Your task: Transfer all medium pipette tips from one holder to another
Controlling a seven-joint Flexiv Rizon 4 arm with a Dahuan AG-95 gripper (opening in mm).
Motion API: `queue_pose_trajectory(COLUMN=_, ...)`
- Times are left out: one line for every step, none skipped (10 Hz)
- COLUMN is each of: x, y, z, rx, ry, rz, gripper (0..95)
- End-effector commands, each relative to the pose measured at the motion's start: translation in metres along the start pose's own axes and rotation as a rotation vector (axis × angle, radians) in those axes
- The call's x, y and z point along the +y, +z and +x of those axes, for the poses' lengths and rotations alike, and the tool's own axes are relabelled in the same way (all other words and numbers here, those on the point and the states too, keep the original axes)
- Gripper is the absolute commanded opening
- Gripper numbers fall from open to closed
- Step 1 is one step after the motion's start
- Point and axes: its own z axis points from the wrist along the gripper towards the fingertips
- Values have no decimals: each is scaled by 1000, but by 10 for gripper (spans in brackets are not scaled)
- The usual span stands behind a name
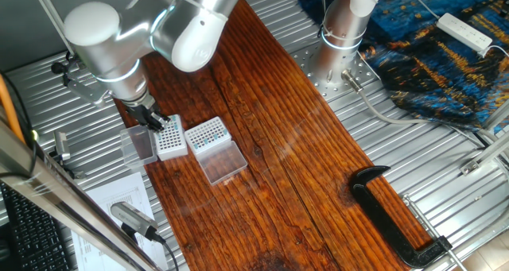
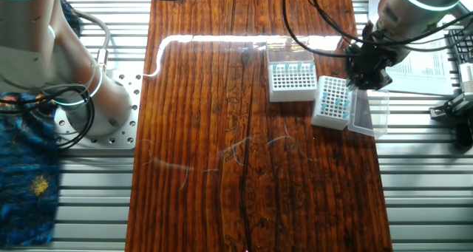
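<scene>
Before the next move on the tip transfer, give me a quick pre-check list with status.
1. White-sided rack lid open, grid exposed: ok.
2. Clear-sided rack lid open, grid exposed: ok.
3. Teal tips present in white-sided rack: ok, teal dots visible.
4. Claw positioned over white-sided rack: ok, at its edge.
5. Claw nearly shut; tip held: cannot tell, fingers too dark and small.
6. Free holes in clear-sided rack: ok, most are empty; some teal shows along its far side.
</scene>
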Motion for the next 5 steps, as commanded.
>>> queue_pose_trajectory(x=1, y=-3, z=1, rx=5, ry=-2, rz=-3, gripper=0)
queue_pose_trajectory(x=3, y=-10, z=2, rx=13, ry=-6, rz=-7, gripper=0)
queue_pose_trajectory(x=5, y=-16, z=2, rx=20, ry=-9, rz=-11, gripper=0)
queue_pose_trajectory(x=7, y=-21, z=3, rx=23, ry=-12, rz=-11, gripper=0)
queue_pose_trajectory(x=10, y=-27, z=4, rx=30, ry=-11, rz=-15, gripper=0)
